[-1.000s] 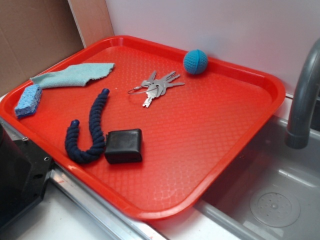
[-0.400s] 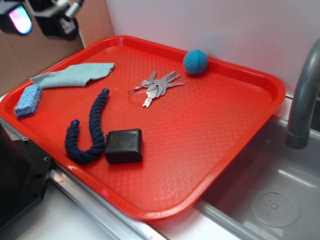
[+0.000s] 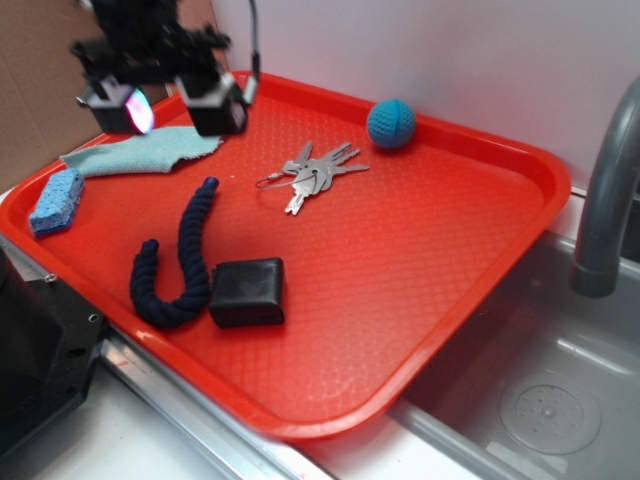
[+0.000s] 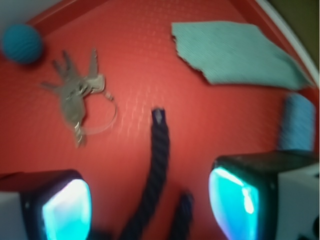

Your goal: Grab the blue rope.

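Exterior view: blue rope [image 3: 185,255] lies flat on the red tray [image 3: 430,250], at roughly 8 o'clock from the tray's centre. Dark navy twisted cord in a J curve; long leg runs up toward 12 o'clock, bend sits low, short leg rises on the left with a knobbed end. Black block [image 3: 247,292] touches the bend at 3 o'clock. Nothing grips the rope.

Bunch of keys [image 3: 315,175] sits at 1 o'clock from the rope, apart from it. Pale teal cloth [image 3: 140,152] lies at 11 o'clock near the tray's far left rim; blue sponge [image 3: 56,200] at 9 o'clock by the rim. Light blue ball [image 3: 391,123] rests at the far rim, well apart from the rope.

Gripper [image 3: 165,100] hovers above the cloth, at 12 o'clock from the rope, clear of the tray surface. Jaws apart, with nothing between them.

Wrist view (blurred): rope's long leg [image 4: 156,165] runs up between the two fingers [image 4: 65,210], its tip pointing toward 12 o'clock. Keys [image 4: 75,97] at 10 o'clock, cloth [image 4: 240,52] at 1 o'clock, ball [image 4: 22,43] in the top-left corner.

Grey faucet [image 3: 610,190] and sink [image 3: 540,390] at the tray's right.
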`<action>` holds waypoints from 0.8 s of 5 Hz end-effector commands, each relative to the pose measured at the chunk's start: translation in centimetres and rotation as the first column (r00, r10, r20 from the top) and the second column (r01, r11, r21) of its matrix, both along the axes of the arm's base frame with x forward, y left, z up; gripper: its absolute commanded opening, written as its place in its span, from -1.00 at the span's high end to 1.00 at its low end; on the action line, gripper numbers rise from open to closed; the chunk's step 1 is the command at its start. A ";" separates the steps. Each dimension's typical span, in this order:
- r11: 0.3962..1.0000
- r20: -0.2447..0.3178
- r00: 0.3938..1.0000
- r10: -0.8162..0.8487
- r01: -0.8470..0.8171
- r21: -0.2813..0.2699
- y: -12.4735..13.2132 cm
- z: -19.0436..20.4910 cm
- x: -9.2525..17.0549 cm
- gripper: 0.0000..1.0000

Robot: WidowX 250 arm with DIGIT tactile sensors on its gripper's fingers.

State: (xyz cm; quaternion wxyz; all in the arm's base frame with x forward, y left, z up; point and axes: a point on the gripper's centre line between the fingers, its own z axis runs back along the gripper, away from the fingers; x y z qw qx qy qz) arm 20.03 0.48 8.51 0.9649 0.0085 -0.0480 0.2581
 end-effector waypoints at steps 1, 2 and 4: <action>0.999 -0.021 1.000 -0.021 0.022 0.046 0.3 -3.8 2.9 -1.00; 0.995 -0.045 0.996 -0.078 0.080 0.055 1.3 -4.6 0.8 -1.00; 0.994 -0.013 0.994 -0.106 0.106 -0.001 2.2 -3.6 -1.2 -1.00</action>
